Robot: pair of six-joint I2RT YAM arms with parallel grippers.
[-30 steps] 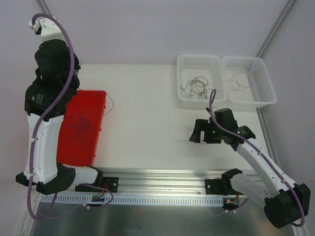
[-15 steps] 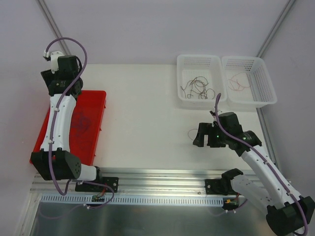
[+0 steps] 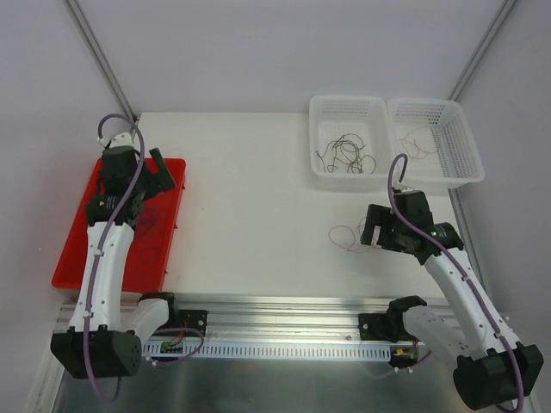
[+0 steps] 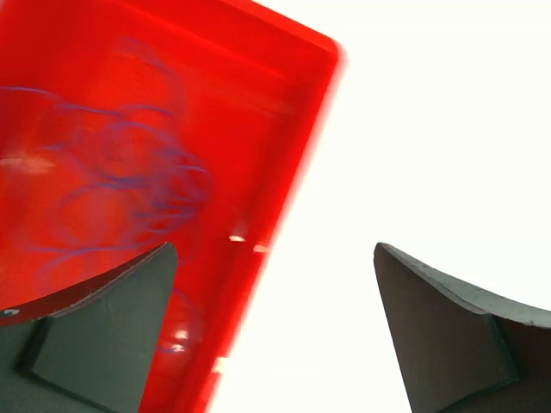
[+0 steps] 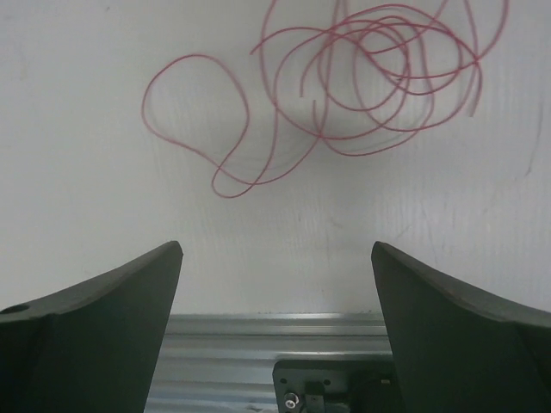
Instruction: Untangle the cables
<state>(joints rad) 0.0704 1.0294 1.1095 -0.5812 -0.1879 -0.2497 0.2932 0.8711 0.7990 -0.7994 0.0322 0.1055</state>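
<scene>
Right claw points down at the white table, arm stretched forward, fingers spread wide and empty. A pink-red cable lies coiled just ahead of its tips. Left claw, also spread, hangs over the red tray, its rim between the fingers. Purple cables are bunched on its left-finger side. Beyond the right claw sit two white baskets, holding dark cables and a pink-red strand.

Lighting's bright and even from above, so the table only gets faint, soft shadows. My left wrist camera is rough though. The tabletop is blown out to pure white, and the red tray by the left edge is smeared with blur and has a few glare spots. The purple wires in it look fuzzy. Right wrist is sharp, pink wire crisp over a soft shadow.
</scene>
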